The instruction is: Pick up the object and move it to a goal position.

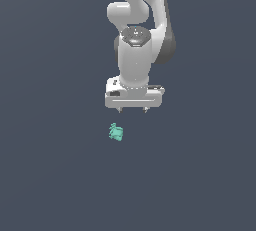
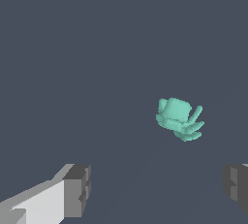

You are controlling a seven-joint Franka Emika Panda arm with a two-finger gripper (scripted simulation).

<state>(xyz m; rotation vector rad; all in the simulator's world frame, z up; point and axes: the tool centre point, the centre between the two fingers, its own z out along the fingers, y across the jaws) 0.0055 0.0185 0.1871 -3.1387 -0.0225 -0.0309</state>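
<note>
The gripper (image 1: 132, 110) hangs at the frame's centre, fingers (image 2: 77, 189) spread wide and empty, the teal object (image 1: 116, 132) lying just below it.

A bare simulated scene: flat, featureless slate-grey ground (image 1: 50, 175) with no walls or furniture.
</note>
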